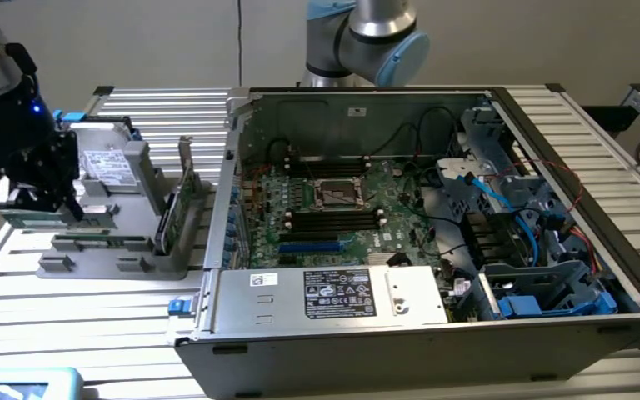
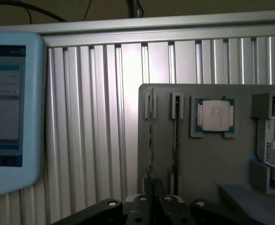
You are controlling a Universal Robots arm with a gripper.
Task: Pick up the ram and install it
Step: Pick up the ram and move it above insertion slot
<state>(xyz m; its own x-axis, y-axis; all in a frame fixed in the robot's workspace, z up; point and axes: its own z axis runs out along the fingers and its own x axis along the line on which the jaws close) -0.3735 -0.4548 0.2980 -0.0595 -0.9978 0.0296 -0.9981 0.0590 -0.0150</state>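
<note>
One ram stick is lifted out of a grey holder, and a second ram stick stands on edge in the holder. In the exterior view the second stick lies along the holder's near side. My gripper hovers above the holder, and its fingers stand close together with the first stick between them. In the exterior view the gripper hangs over the holder's left part. The open computer case shows its motherboard with black memory slots.
The holder also carries a processor chip, a silver hard drive and an upright green expansion card. A pale blue tablet lies on the slatted metal table. Cables and blue brackets crowd the case's right side.
</note>
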